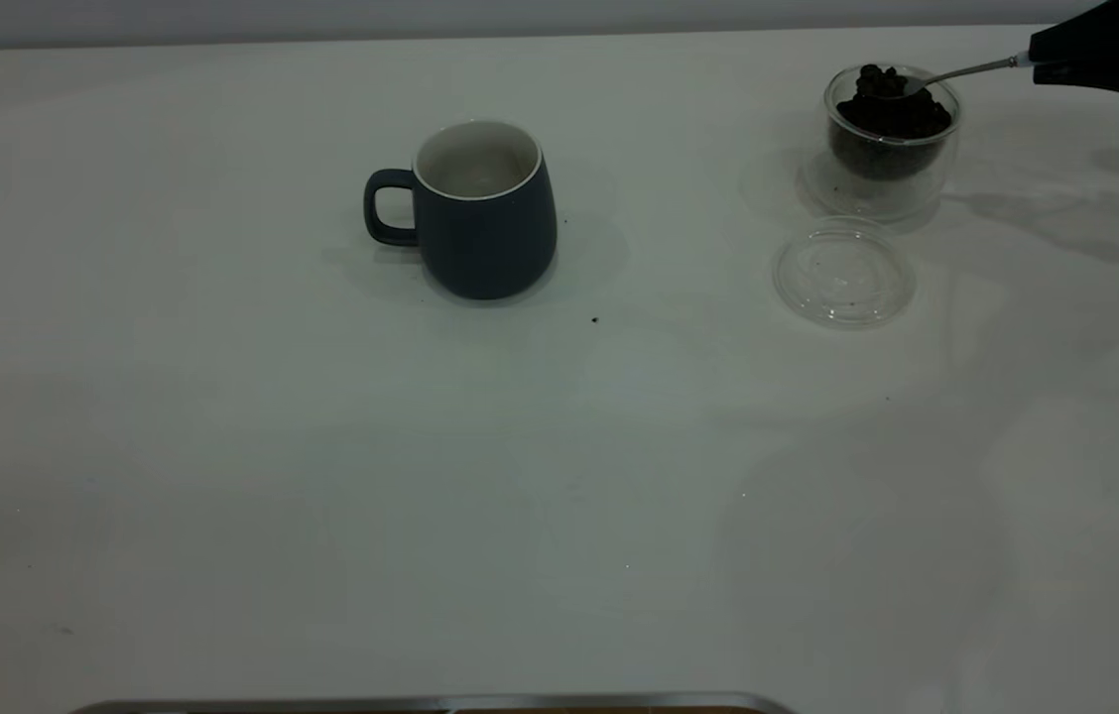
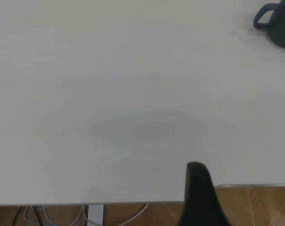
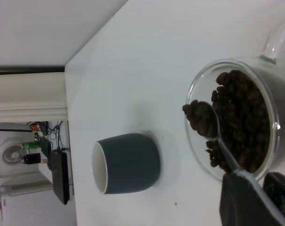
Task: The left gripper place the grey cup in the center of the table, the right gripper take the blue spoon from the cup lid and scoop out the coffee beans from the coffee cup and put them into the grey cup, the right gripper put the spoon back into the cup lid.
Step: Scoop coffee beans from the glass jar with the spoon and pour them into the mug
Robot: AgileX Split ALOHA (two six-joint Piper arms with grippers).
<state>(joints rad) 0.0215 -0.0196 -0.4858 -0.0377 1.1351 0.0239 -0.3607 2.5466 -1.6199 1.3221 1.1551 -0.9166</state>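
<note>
Your white table (image 1: 321,496) has a few dark specks; right claw (image 1: 1046,67) is clenched on the blue spoon (image 1: 956,72), left claw's (image 2: 201,195) grip is unclear.

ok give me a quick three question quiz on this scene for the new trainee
1. True or false: the spoon held by the right gripper carries coffee beans.
2. Multiple choice: where is the cup lid in the exterior view? A) on top of the coffee cup B) flat on the table in front of the coffee cup C) inside the grey cup
3. Fill in: the grey cup's handle points toward the ____ arm's side.

Key:
1. True; a heap of beans sits in the bowl, above the glass cup's rim.
2. B
3. left
</note>
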